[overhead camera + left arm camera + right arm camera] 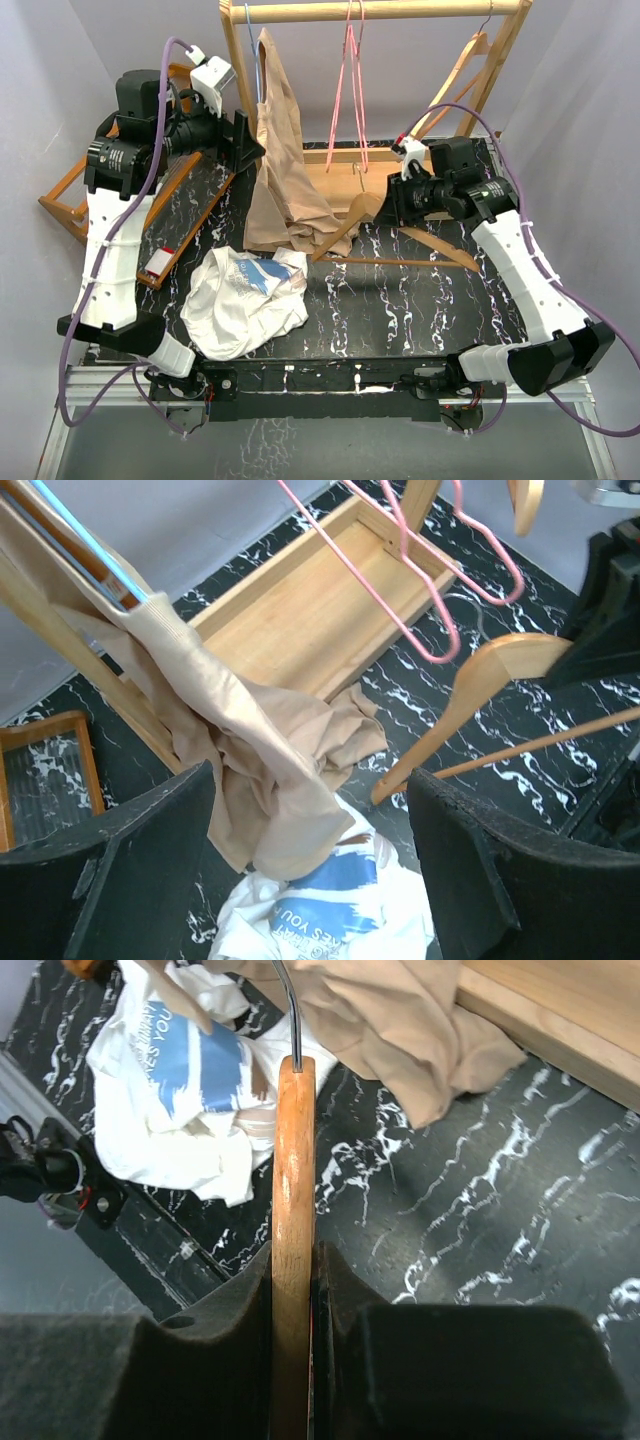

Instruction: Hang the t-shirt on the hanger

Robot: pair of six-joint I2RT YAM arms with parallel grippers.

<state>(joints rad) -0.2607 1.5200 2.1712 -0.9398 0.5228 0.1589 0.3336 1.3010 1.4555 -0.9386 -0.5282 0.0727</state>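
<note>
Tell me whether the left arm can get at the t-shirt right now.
Probably yes: the left gripper is open and empty, and the t-shirt lies mostly uncovered on the table.

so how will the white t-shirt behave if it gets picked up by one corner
Probably floppy: the t-shirt lies crumpled in soft folds, so it should drape and hang from one pinch. Likely light, since the fabric looks thin. Pushed, it would probably bunch up rather than slide.
</note>
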